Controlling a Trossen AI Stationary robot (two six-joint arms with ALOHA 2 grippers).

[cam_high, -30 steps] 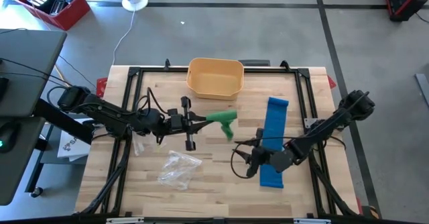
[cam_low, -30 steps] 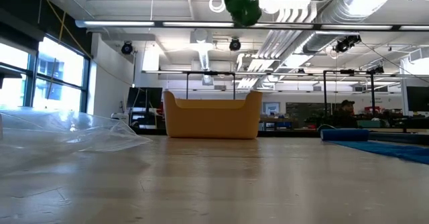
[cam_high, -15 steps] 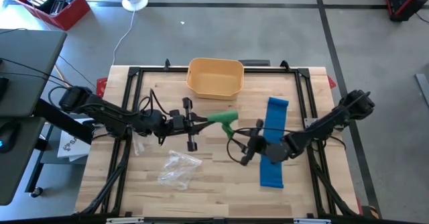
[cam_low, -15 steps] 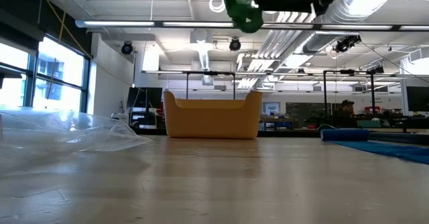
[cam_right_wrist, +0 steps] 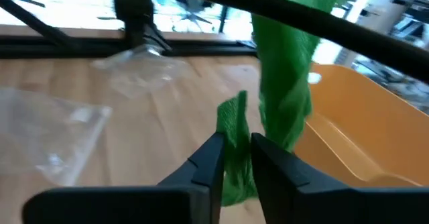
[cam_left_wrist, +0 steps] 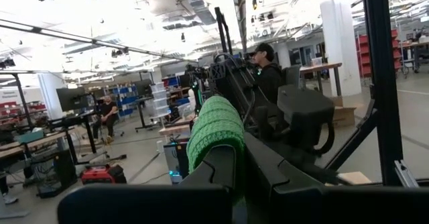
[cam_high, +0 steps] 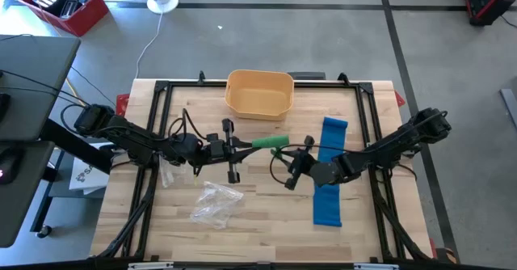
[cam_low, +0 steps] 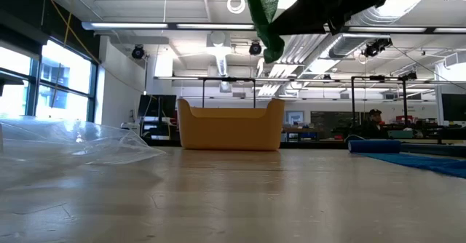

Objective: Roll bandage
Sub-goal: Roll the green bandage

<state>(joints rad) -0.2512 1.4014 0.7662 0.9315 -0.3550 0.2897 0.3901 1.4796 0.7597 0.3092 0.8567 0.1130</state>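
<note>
Green bandage [cam_high: 269, 142] clamped in left gripper [cam_high: 245, 145], right gripper [cam_high: 284, 153] seemingly pinching its tail

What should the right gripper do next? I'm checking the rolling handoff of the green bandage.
Probably finish closing on the loose tail: the right gripper has the green bandage tail between its fingers, while the left gripper, shut, holds the rolled end above the table.

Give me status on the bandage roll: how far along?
Done: the left gripper is shut on the green bandage, held above the table. In hand: the right gripper is pinching its loose hanging end. Left: no finished roll visible yet; the blue bandage lies mostly spread out on the table, one end still rolled.
</note>
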